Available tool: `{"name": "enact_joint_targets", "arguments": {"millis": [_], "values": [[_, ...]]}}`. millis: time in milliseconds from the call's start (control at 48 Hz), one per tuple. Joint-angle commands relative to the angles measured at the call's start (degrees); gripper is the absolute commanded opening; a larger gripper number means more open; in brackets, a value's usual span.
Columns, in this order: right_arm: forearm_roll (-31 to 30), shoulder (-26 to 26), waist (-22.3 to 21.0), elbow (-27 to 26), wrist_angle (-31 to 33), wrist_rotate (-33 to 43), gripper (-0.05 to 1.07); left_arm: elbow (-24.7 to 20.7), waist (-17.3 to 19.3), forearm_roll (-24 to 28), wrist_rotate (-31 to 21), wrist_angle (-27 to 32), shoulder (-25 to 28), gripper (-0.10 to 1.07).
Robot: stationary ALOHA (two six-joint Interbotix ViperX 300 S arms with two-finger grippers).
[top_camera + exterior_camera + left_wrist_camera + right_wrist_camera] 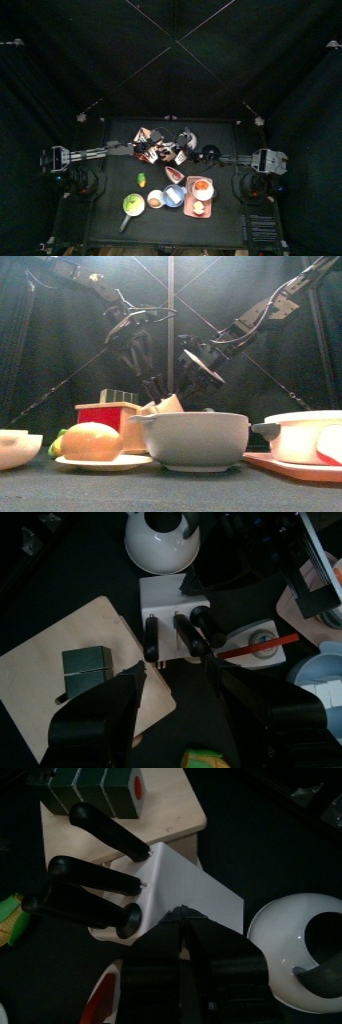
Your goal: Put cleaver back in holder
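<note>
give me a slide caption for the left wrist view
Open left pincer hovering above the white knife holder, black handles slotted in, beside a wooden cutting board.

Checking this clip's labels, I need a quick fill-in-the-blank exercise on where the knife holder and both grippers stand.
1. The left gripper hangs over the knife holder with its jaws ___.
2. The handles sticking out of the white holder are ___.
3. Beside the holder lies a wooden cutting ___.
4. The holder's corner sits pinched in the ___ gripper.

Missing words: open; black; board; right
</note>
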Motion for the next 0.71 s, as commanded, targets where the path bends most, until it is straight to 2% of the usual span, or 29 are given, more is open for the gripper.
{"name": "enact_joint_targets", "arguments": {"millis": [0, 229, 396, 583, 688], "values": [[-0.1, -0.9, -0.3, -1.1, -0.1, -0.1, 0.41, -1.2, 0.2, 0.3, 0.1, -0.4, -0.4, 0.87], [0.0, -1.1, -0.3, -0.9, -0.1, -0.1, 0.41, -0.8, -0.1, 0.3, 0.1, -0.4, -1.0, 0.87], [-0.1, -1.9, -0.2, -0.3, 0.1, -0.1, 0.41, 0.6, -0.3, 0.4, 0.1, -1.8, -3.8, 0.87], [-0.1, -2.6, -0.3, 0.4, 0.4, -0.1, 0.41, 5.4, -0.4, 0.6, 0.0, -5.5, -9.4, 0.87], [0.0, -3.5, -0.2, 0.9, 0.7, -0.3, 0.41, 9.8, -0.4, 0.7, 0.0, -8.1, -13.0, 0.87]]}}
